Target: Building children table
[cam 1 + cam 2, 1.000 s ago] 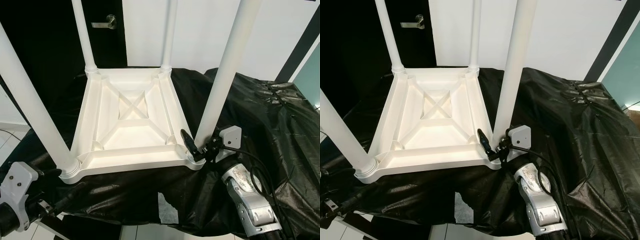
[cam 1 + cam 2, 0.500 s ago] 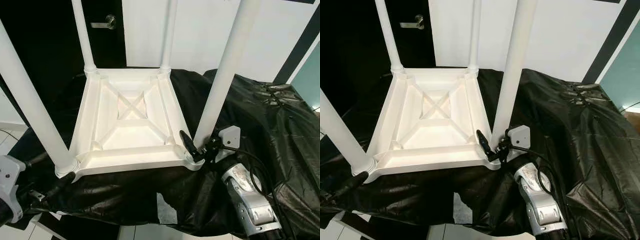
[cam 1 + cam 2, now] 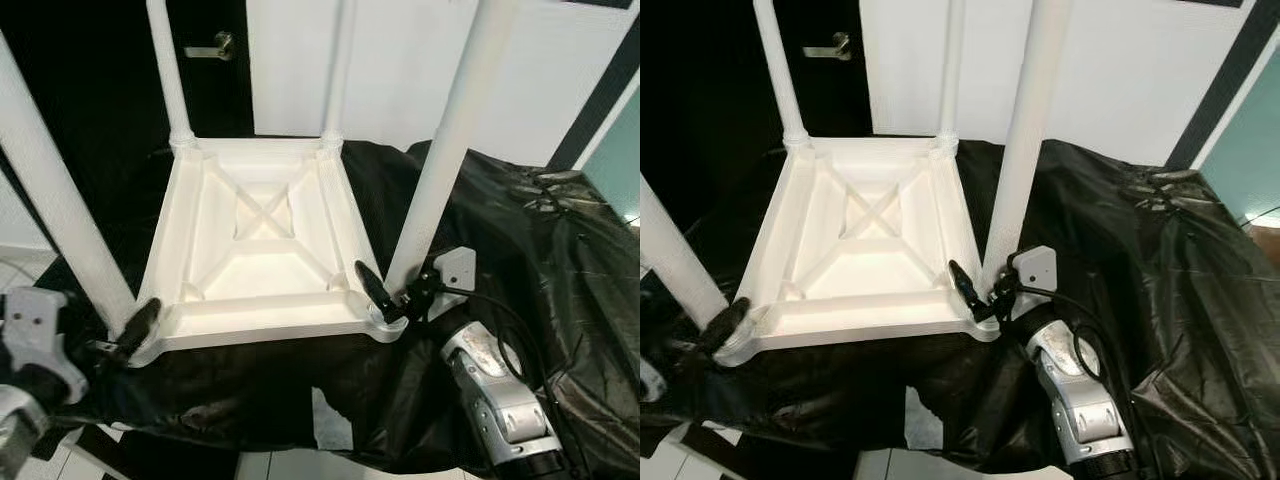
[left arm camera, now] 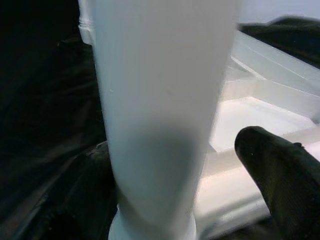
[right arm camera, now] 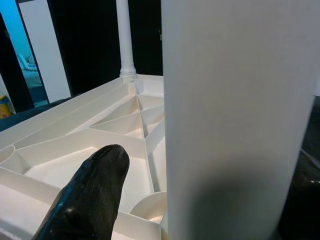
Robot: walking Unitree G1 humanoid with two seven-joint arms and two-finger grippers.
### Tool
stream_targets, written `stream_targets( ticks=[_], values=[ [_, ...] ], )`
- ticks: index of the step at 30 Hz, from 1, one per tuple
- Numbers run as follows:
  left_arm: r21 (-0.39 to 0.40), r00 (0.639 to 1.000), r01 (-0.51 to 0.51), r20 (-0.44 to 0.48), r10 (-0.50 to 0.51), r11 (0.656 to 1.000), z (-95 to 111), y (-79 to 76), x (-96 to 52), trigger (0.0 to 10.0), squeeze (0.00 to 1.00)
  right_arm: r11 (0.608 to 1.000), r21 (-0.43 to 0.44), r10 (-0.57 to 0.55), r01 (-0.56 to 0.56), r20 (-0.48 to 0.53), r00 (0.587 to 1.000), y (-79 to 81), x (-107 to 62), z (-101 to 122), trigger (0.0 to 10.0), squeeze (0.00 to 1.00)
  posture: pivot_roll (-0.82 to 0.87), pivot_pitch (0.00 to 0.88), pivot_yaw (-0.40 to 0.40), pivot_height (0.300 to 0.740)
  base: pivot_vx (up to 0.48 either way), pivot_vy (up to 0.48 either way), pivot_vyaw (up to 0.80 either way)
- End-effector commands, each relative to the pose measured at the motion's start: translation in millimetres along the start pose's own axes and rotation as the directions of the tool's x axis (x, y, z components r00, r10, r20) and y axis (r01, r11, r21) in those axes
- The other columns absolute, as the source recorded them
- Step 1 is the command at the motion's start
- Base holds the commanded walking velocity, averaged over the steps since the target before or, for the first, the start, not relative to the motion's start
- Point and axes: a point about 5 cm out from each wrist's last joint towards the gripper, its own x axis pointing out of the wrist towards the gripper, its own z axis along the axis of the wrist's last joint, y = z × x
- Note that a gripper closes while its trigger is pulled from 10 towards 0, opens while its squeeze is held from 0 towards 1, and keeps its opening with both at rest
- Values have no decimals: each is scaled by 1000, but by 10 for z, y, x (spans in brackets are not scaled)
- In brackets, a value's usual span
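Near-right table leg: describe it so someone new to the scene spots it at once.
Find the white table lying upside down on the black plastic sheet, its four legs pointing up. The near-right leg rises from the corner closest to the robot on its right side. It alone has the right hand at its base, one black finger lying over the tabletop's rim.

A smooth, matt white plastic table (image 3: 260,240) is seen on a crinkled, glossy black plastic sheet (image 3: 520,240); brushed silver metal covers the right arm (image 3: 495,395).
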Motion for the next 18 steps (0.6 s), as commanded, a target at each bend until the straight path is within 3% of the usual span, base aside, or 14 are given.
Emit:
stream_targets(
  ticks=[1, 8, 9, 10, 12, 13, 15, 16, 18],
  values=[
    [-3, 996, -88, 6, 88, 996, -21, 28, 42, 10000, 0, 1000, -1, 6, -6, -19, 1000, 9, 11, -30, 10000, 0, 118, 0, -79, 740, 0, 0, 0],
    [-57, 990, -133, 44, 135, 990, -32, -31, 236, 10000, 0, 1000, -10, -21, 21, -21, 1000, -22, 1, -25, 10000, 0, 103, 0, -69, 740, 0, 0, 0],
    [-62, 988, -145, 53, 148, 988, -36, -42, 292, 10000, 0, 1000, -6, -26, 26, -23, 999, -27, -8, -25, 10000, 569, 97, 0, -64, 740, 0, 0, 0],
    [-76, 984, -162, 59, 166, 984, -45, -49, 354, 10000, 0, 1000, 0, -29, 29, -25, 999, -27, -20, -27, 10000, 1000, 91, 0, -60, 740, 0, 0, 0],
    [-87, 981, -175, 64, 181, 981, -52, -53, 402, 10000, 0, 999, -2, -37, 37, -26, 999, -29, -32, -28, 10000, 1000, 85, 0, -55, 740, 0, 0, 0],
    [-111, 978, -188, 73, 196, 976, -57, -61, 472, 10000, 0, 999, 0, -45, 45, -32, 998, -25, -56, -35, 10000, 247, 78, 0, -49, 740, 0, 0, 0],
    [-117, 976, -192, 76, 202, 974, -57, -61, 491, 10000, 0, 999, 1, -46, 46, -33, 998, -23, -62, -36, 10000, 247, 78, 0, -49, 740, 0, 0, 0],
    [-137, 975, -192, 86, 205, 972, -49, -61, 520, 10000, 0, 999, 5, -47, 47, -35, 998, -17, -79, -37, 10000, 0, 70, 0, -42, 740, 0, 0, 0],
    [-149, 973, -199, 89, 214, 969, -47, -56, 551, 10000, 0, 999, 4, -47, 47, -38, 998, -8, -105, -41, 10000, 0, 66, 0, -39, 740, 0, 0, 0]
  ],
)
